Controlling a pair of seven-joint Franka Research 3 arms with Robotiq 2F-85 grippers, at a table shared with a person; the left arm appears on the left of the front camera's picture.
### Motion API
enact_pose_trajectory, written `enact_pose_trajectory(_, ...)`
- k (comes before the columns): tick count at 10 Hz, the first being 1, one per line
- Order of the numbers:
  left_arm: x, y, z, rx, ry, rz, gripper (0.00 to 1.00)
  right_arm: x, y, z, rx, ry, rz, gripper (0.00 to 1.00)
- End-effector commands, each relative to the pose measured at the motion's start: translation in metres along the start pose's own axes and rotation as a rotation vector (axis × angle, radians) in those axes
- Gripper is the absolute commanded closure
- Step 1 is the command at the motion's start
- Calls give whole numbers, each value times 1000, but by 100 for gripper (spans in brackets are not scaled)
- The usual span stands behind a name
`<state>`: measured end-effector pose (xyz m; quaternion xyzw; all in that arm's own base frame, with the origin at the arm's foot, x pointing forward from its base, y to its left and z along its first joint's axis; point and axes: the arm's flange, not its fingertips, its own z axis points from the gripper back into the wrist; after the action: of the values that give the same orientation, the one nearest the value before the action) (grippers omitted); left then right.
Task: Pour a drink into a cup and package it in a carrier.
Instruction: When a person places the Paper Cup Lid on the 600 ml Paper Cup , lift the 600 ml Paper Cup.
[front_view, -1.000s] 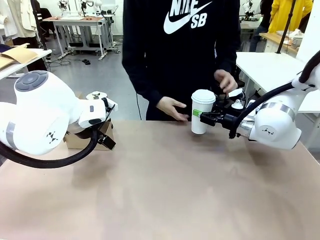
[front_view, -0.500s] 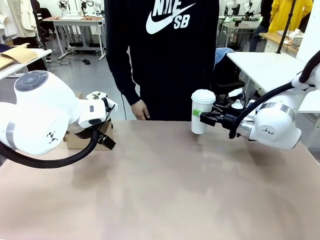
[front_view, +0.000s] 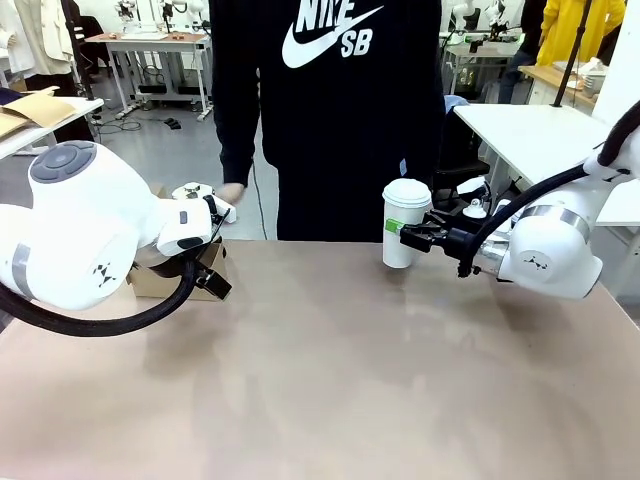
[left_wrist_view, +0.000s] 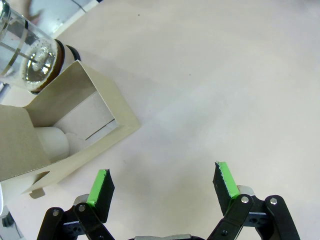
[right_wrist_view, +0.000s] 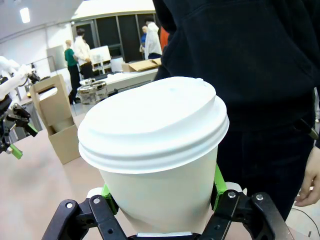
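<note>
Cup (front_view: 404, 215): held upright, lid (right_wrist_view: 150, 120) uppermost, long axis vertical.
Right gripper (right_wrist_view: 161, 197): clamped on it.
Left gripper (left_wrist_view: 162, 180): spread, nothing held.

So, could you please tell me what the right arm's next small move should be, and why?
Probably carry the cup across toward the carrier: the right end effector is shut on the lidded cup, and the carrier stands apart at the robot's left.

A lab-like workshop hall: work tables (front_view: 140, 38) loaded with equipment, cables (front_view: 120, 112) trailing over a grey floor (front_view: 190, 160), cardboard boxes (right_wrist_view: 142, 65), and a ceiling strip light (right_wrist_view: 23, 15).
</note>
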<state>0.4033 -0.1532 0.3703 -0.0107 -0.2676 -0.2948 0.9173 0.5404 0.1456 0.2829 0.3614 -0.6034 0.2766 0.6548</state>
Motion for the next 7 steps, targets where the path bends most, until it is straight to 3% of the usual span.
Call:
enact_pose_trajectory(1, 0, 1, 0, -1, -1, 2, 0, 4, 3, -2, -4, -14, 8, 20)
enact_pose_trajectory(2, 0, 1, 0, -1, -1, 2, 0, 0, 0, 0, 0, 0, 0, 20)
enact_pose_trajectory(7, 0, 1, 0, -1, -1, 2, 0, 134, 43, 23, 59, 8, 8, 20)
